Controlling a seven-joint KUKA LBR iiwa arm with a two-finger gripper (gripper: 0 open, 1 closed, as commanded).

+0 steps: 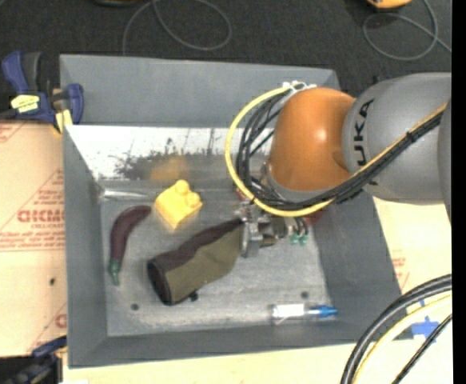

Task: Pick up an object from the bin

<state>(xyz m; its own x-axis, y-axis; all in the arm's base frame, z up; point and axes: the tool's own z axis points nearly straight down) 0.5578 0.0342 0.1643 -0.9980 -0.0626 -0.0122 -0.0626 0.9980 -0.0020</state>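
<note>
In the grey metal bin [85, 254] a dark olive cloth sock [197, 266] lies in the middle, and the hand [251, 234] is at its right end; how far it is open I cannot tell. To the left lie a purple toy eggplant [125, 230] and a yellow plastic block [177, 204].

I see the grey bin [240, 298] floor carrying a yellow toy brick [177, 204] at eleven o'clock, a purple toy aubergine [125, 229] at nine, an olive sock [197, 264] centrally, and a blue-capped pen [303, 313] at five.
</note>
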